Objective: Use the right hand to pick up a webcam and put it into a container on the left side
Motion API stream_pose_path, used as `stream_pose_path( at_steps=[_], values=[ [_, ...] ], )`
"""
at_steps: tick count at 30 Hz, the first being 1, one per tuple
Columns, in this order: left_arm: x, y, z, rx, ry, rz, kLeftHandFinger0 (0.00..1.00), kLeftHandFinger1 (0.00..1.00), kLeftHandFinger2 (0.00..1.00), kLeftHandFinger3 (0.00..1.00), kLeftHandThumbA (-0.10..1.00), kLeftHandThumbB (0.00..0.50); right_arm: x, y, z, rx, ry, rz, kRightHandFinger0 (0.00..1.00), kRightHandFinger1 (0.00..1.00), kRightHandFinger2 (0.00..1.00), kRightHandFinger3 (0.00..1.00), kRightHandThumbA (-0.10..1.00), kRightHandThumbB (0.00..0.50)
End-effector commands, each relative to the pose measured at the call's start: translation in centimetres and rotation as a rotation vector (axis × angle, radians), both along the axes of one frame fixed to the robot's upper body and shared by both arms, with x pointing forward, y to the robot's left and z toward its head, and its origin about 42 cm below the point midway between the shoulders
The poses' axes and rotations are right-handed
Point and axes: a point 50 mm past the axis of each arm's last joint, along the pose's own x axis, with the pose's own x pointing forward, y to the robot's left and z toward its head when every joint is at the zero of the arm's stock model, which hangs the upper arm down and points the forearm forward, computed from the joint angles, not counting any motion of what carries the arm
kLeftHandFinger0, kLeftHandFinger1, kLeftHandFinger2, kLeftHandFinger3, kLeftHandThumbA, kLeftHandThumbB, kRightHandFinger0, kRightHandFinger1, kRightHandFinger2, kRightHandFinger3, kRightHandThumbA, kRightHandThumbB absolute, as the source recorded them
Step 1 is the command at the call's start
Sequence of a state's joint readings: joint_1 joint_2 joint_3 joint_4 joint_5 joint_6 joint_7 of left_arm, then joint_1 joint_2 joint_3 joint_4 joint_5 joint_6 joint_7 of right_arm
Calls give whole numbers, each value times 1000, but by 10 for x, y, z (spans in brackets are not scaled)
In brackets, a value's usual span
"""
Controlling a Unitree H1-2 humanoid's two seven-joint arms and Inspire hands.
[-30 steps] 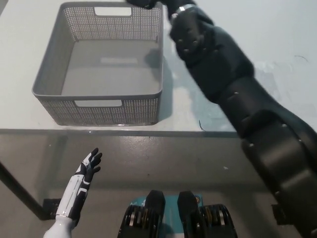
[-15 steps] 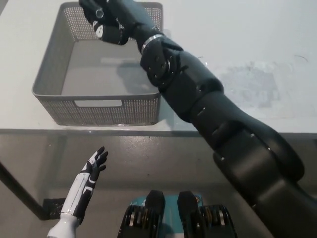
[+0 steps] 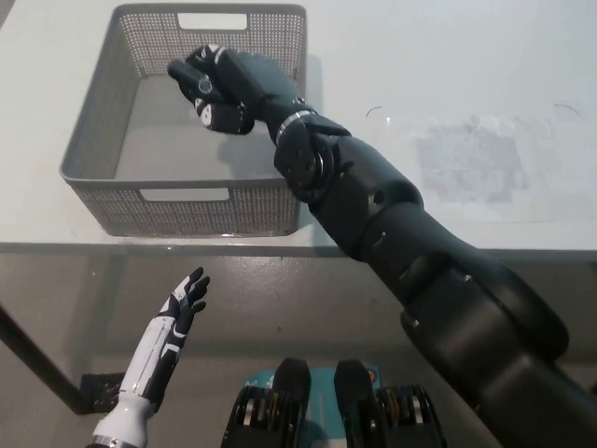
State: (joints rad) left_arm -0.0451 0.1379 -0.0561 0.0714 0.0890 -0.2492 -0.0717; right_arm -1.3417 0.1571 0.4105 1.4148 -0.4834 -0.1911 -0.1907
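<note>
The right hand hangs over the grey basket at the table's left edge, fingers curled around the webcam. The left hand rests below the table's front edge, fingers spread.

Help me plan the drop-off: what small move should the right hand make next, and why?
Probably lower a little and open. The right hand hangs over the inside of the grey basket, its fingers curled around a small dark object that looks like the webcam, above the basket floor. The left hand rests open below the table edge.
</note>
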Motion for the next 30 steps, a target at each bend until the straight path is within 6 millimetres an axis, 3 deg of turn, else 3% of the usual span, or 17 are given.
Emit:
stream_pose_path(
  at_steps=[1, 2, 3, 5, 7, 11, 13, 19, 20, 21, 25, 30],
  values=[
    [4, 1, 9, 31, -57, -28, 1000, 1000, 1000, 1000, 1000, 218, 5, 6, 24, -74, 61, 49, 844, 975, 1000, 1000, 506, 301],
    [4, 1, 9, 30, -57, -30, 1000, 1000, 1000, 1000, 1000, 213, 6, 4, 22, -108, 85, 64, 1000, 1000, 1000, 1000, 607, 322],
    [6, 0, 10, 29, -62, -34, 1000, 1000, 1000, 1000, 1000, 211, 7, 1, 24, -112, 91, 59, 1000, 1000, 1000, 1000, 717, 359],
    [7, -1, 12, 31, -67, -39, 1000, 1000, 1000, 1000, 1000, 202, 9, -4, 22, -110, 94, 46, 1000, 1000, 1000, 1000, 952, 341],
    [8, -1, 12, 37, -71, -40, 1000, 1000, 1000, 1000, 1000, 203, 10, -9, 20, -99, 85, 39, 1000, 1000, 1000, 1000, 1000, 323],
    [10, -1, 13, 50, -85, -52, 1000, 1000, 1000, 1000, 1000, 190, 14, -19, 20, -89, 81, 21, 1000, 1000, 1000, 1000, 1000, 362],
    [9, -2, 14, 54, -81, -50, 1000, 1000, 1000, 1000, 1000, 195, 17, -25, 23, -80, 83, 14, 1000, 1000, 1000, 1000, 1000, 438],
    [9, -3, 13, 46, -75, -57, 1000, 1000, 1000, 1000, 1000, 186, 22, -34, 34, 7, 79, 10, 1000, 1000, 1000, 1000, 1000, 491],
    [9, -3, 13, 45, -77, -58, 1000, 1000, 1000, 1000, 1000, 179, 23, -35, 40, 51, 77, 17, 1000, 1000, 1000, 1000, 1000, 476],
    [10, -4, 13, 48, -83, -59, 1000, 1000, 1000, 1000, 1000, 176, 25, -37, 50, 104, 63, 19, 1000, 1000, 1000, 1000, 1000, 496],
    [11, -3, 14, 49, -76, -68, 1000, 1000, 1000, 1000, 1000, 169, 29, -48, 88, 250, -6, 65, 1000, 1000, 1000, 1000, 1000, 441],
    [12, -3, 17, 14, -43, -93, 1000, 1000, 1000, 1000, 1000, 210, 27, -77, 139, 493, -105, 140, 1000, 1000, 1000, 1000, 1000, 387]
  ],
)
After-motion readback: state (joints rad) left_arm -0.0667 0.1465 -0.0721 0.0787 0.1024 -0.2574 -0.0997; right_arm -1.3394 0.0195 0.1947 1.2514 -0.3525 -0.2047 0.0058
